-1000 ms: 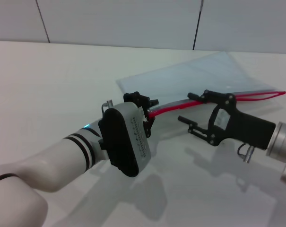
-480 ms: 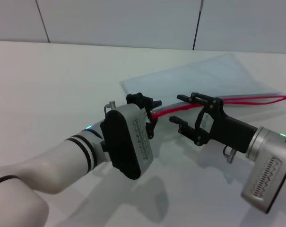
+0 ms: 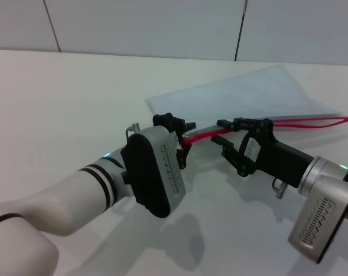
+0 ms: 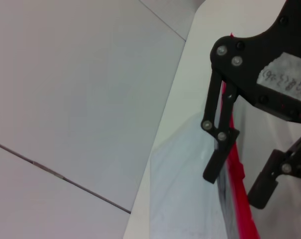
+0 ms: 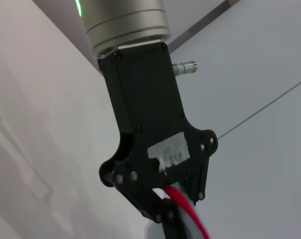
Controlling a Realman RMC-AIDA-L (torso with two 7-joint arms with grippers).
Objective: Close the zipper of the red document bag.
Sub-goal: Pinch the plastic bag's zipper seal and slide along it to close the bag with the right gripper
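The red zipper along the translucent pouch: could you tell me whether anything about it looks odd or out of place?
Yes. At the far right end of the thin red zipper strip, its two sides gape apart in a narrow loop, so the flat translucent blue-grey pouch is open there. The left claw pinches the other end; the right claw straddles the strip.

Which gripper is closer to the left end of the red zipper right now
Left. The left gripper is clamped at the left end of the zipper. The right gripper, open, straddles the strip farther along toward the robot's right.
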